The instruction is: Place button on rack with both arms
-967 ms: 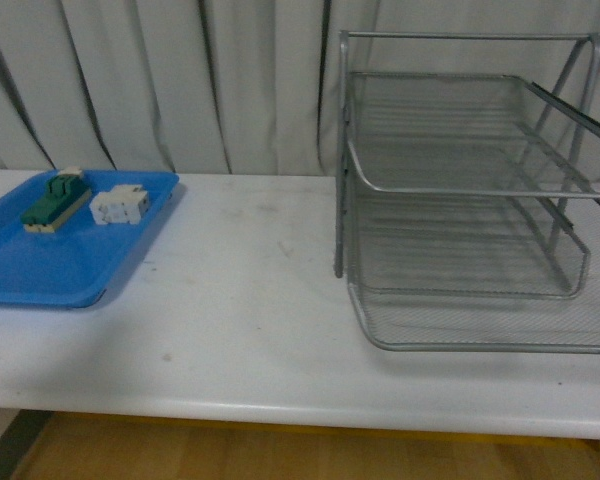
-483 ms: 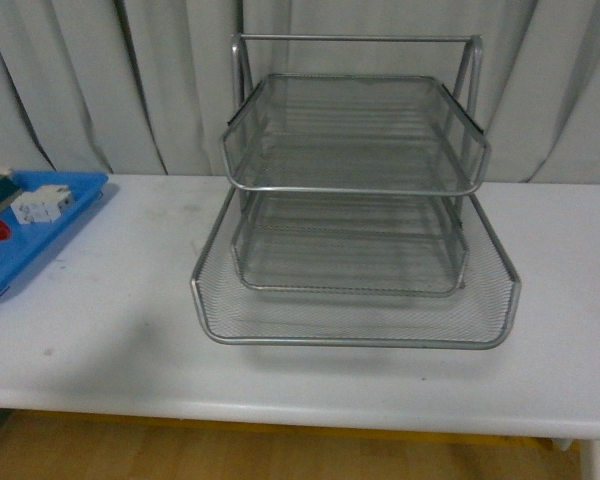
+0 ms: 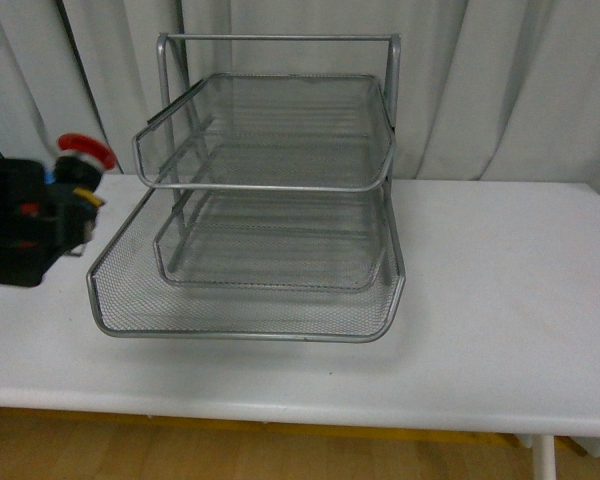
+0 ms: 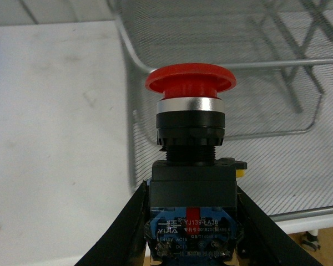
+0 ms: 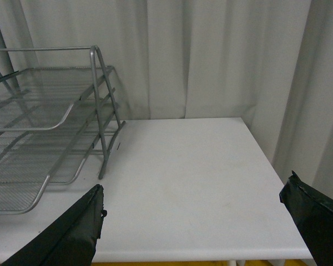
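Button (image 4: 190, 119) held in left jaws just beside rack (image 3: 260, 187)

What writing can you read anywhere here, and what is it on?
"YJ139-LA38": on the blue label at the base of the emergency-stop button.
Smaller print below it and the mark beside it: too blurred to read.
Metal rack: no text visible.

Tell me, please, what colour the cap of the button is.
The button has a red cap, seen best in the left wrist view.
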`<state>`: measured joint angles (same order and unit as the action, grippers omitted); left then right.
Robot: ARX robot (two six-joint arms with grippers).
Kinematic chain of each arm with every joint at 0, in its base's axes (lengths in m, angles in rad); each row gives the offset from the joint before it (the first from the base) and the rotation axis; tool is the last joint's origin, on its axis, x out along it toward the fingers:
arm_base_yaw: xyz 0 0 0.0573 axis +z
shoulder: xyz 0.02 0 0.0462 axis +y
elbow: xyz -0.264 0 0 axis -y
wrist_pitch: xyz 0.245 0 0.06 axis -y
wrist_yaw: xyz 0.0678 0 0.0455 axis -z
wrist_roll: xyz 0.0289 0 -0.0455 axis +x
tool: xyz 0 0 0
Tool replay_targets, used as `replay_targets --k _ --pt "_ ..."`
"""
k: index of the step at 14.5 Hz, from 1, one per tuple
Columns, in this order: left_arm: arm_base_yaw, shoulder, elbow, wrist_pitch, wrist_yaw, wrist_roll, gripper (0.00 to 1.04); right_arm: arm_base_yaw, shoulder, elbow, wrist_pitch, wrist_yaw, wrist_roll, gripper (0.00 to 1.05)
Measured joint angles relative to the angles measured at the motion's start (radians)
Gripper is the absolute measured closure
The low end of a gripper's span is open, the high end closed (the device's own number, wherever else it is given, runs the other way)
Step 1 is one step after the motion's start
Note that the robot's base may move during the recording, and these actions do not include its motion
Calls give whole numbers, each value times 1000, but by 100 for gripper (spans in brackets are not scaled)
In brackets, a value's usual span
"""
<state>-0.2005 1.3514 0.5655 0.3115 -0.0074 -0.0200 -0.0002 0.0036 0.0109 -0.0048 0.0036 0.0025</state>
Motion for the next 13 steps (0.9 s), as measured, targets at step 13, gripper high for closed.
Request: replay_targets --k 13 --pt "-208 515 388 -142 -48 -25 69 0 0 0 1 0 0 6"
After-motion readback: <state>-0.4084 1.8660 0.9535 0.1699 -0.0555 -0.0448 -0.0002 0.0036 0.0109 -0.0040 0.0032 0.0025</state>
